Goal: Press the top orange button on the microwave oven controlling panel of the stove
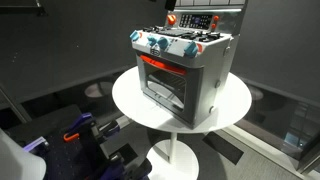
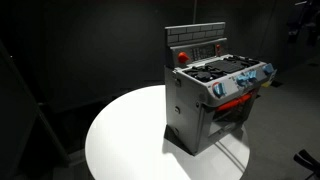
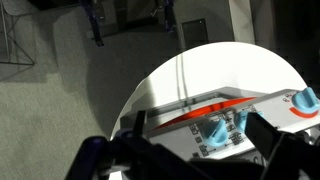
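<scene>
The silver-grey toy stove (image 1: 185,75) stands on a round white table (image 1: 130,95), with a red-orange handle above its dark oven window and blue-white knobs. It shows in both exterior views (image 2: 215,100). Its dark upright controlling panel (image 1: 197,20) rises at the back, with an orange-red button (image 1: 170,19) at one end; the panel (image 2: 200,42) and button (image 2: 182,57) also show from the other side. In the wrist view my gripper (image 3: 200,135) is open and empty, with its fingers spread above the stove's front (image 3: 230,115), over the knobs and oven handle. The panel is out of the wrist view.
The table (image 2: 125,135) has bare white surface beside the stove, and its rim (image 3: 200,70) shows in the wrist view. Blue and black clamps are fixed to the robot's stand near the table. Dark frame legs (image 3: 130,20) stand on the floor beyond.
</scene>
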`<state>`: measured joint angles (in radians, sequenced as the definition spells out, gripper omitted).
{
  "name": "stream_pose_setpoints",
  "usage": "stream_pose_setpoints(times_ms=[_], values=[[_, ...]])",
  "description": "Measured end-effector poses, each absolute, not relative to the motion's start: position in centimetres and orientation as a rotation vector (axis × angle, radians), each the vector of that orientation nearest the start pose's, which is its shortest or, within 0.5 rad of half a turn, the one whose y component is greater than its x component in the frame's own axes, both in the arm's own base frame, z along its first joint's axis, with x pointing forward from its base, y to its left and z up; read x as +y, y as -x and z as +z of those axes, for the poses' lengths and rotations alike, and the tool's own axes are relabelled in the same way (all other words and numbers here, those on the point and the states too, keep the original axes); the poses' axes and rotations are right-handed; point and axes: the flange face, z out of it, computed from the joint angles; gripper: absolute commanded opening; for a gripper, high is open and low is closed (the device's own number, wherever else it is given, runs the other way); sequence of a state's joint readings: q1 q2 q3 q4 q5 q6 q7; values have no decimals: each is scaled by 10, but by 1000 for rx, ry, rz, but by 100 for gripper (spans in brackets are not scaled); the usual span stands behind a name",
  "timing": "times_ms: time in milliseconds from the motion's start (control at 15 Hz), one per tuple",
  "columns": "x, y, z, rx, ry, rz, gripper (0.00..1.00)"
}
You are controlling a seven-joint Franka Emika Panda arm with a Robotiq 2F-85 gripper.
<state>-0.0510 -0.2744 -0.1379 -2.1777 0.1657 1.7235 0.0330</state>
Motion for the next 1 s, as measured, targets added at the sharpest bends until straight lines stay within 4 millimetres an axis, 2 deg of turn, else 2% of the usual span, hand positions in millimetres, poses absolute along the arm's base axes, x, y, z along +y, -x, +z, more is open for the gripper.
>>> stream_pose_setpoints(times_ms=[533, 1000], values=[[-73, -449, 492, 367, 2906, 225, 100], [-71, -478, 503, 336, 3012, -62, 100]])
